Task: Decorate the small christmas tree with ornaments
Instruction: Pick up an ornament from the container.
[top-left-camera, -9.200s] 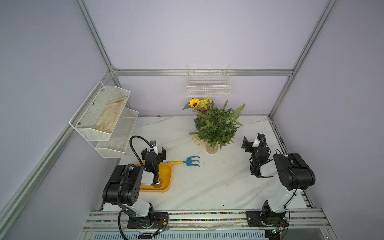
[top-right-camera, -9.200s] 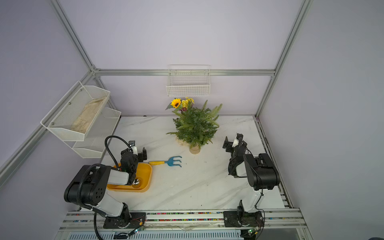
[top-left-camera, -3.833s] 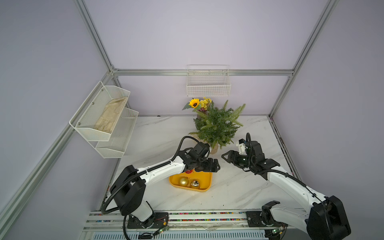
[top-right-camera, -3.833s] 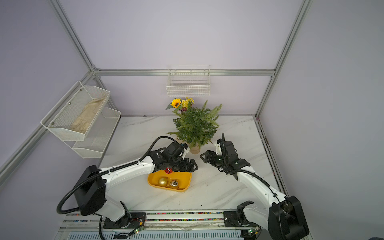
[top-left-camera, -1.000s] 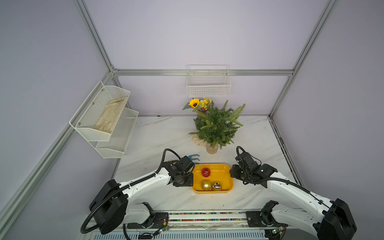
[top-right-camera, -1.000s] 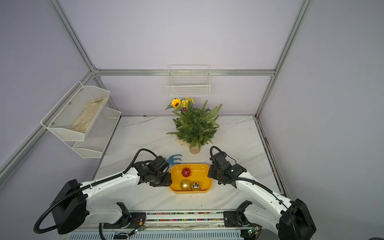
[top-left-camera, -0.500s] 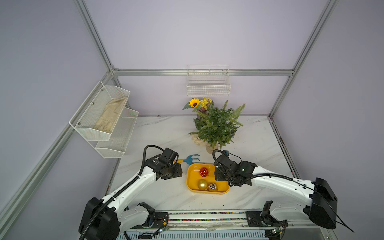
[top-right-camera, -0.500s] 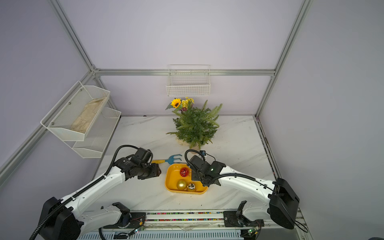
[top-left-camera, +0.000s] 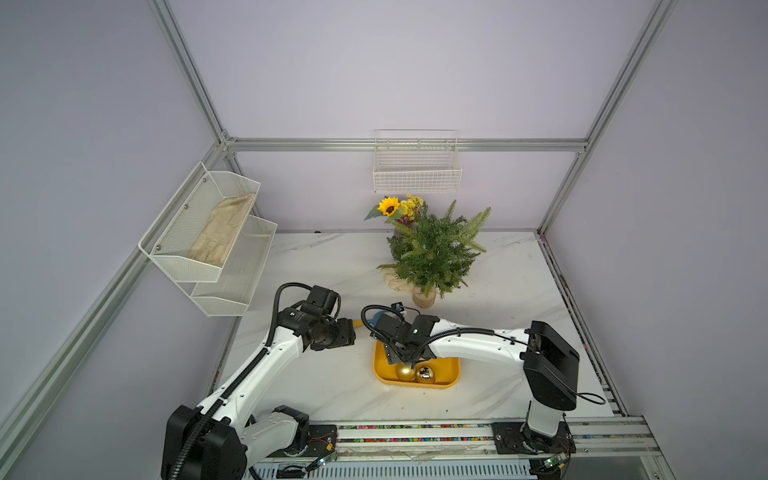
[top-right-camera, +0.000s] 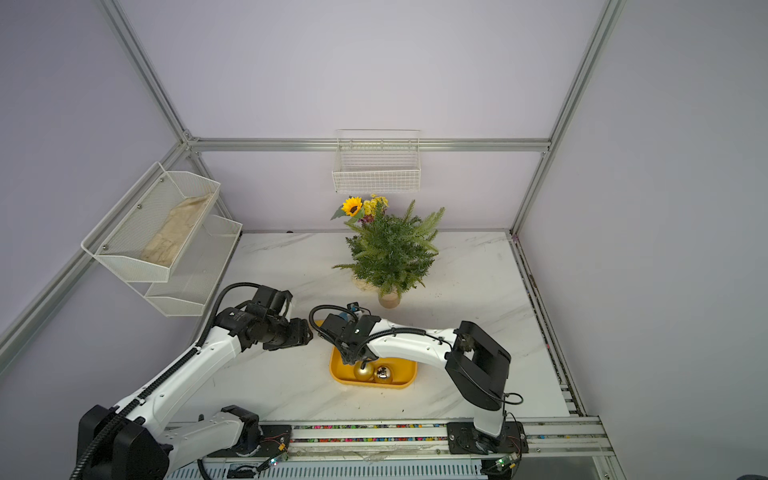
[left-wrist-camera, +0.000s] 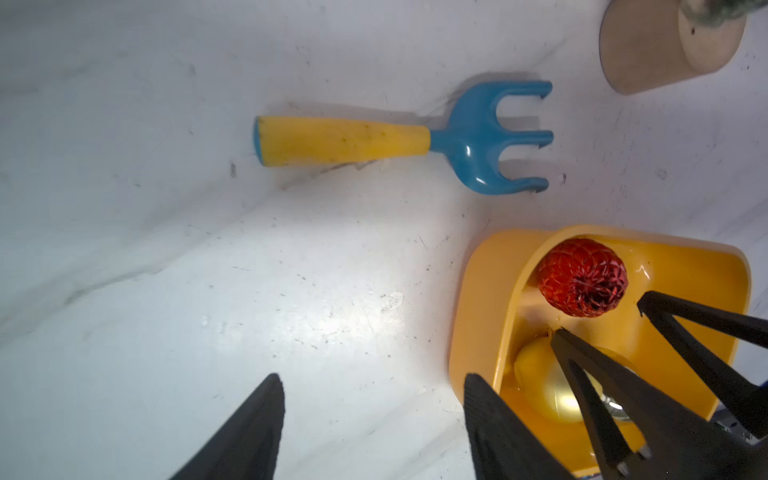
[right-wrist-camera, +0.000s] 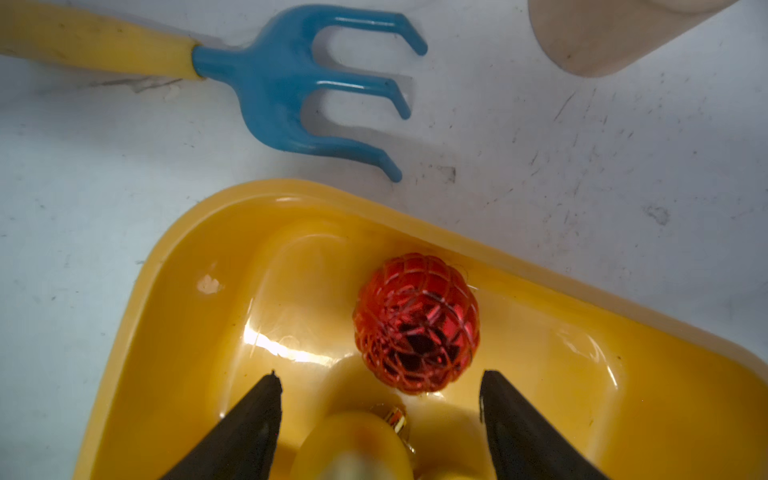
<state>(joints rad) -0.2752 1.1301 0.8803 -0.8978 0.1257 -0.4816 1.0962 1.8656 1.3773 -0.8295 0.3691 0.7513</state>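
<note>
The left gripper hangs wide and empty over the table near a rake, as the right gripper, jaws spread, hovers over the tray, seemingly just short of the red bauble, beside two gold baubles; the tree stands beyond.

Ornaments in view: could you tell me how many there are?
3, all in the yellow tray: red bauble toward the tree; matte gold bauble and shiny gold bauble at the near end.

Our small christmas tree stands upright, undecorated
We see the red faceted bauble, matte gold bauble and shiny gold bauble lying in the yellow tray before it.
</note>
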